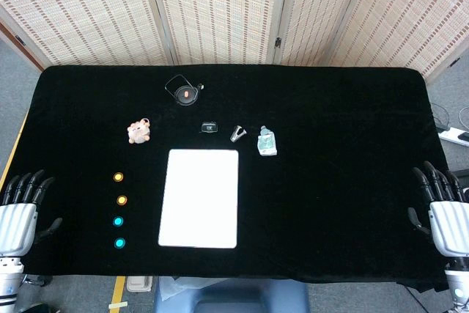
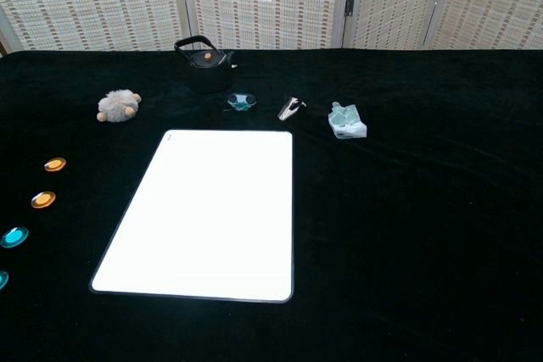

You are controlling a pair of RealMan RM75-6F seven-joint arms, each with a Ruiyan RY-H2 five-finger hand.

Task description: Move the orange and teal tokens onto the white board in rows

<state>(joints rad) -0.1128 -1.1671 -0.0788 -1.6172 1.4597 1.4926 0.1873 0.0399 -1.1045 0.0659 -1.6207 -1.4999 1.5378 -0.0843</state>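
Glossy round tokens [image 1: 119, 210] (flat discs)

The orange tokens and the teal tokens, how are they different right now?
Colour: the orange tokens are orange with pale centres, the teal tokens blue-green. Position: the orange pair lies farther from the robot, the teal pair nearer the table's front edge. In the chest view a teal token is cut off by the frame. Shared: all are small round discs in one column left of the white board, none on it.
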